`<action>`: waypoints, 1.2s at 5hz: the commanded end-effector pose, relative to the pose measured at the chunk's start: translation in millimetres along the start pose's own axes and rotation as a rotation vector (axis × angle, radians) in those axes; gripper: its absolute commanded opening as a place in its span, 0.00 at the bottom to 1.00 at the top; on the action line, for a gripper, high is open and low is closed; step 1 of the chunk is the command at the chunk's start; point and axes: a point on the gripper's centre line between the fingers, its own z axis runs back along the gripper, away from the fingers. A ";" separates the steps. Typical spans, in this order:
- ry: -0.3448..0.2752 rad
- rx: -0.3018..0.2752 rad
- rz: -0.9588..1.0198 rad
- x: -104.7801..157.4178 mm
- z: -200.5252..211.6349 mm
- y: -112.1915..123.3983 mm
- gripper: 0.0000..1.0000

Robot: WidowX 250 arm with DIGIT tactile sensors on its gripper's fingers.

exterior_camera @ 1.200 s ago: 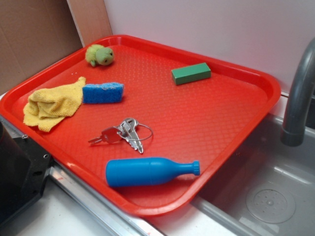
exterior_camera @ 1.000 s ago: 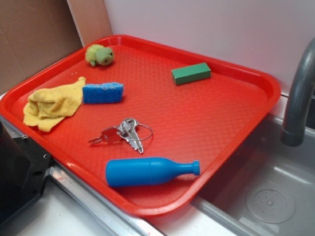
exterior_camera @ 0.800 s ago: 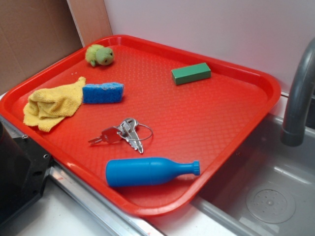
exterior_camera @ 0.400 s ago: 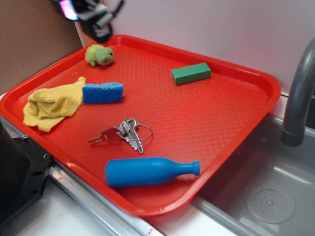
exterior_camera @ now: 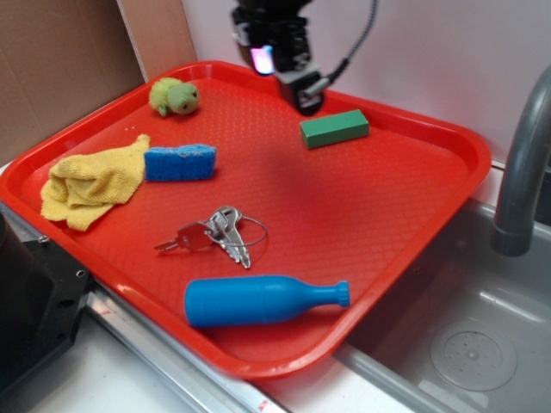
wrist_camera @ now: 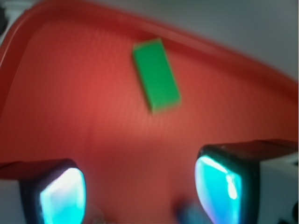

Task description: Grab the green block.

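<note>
One red tray (exterior_camera: 430,206) with a pebbled plastic floor and a raised, rounded rim holds six things. One green block (exterior_camera: 334,128), a smooth rectangular brick, lies flat near the far rim. One blue sponge (exterior_camera: 180,162), porous and rectangular, touches one crumpled yellow cloth (exterior_camera: 90,182). One yellow-green plush frog (exterior_camera: 175,95) sits in the far left corner. One bunch of metal keys (exterior_camera: 215,232) on a ring lies mid-tray, and one smooth blue plastic bottle (exterior_camera: 258,299) lies on its side near the front rim. The gripper (exterior_camera: 303,93) hangs just left of the block, its fingers (wrist_camera: 224,182) spread wide apart and empty, the block ahead of them
</note>
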 end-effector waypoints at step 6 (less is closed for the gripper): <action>0.057 0.032 -0.004 27.1 -62.5 25.1 0.00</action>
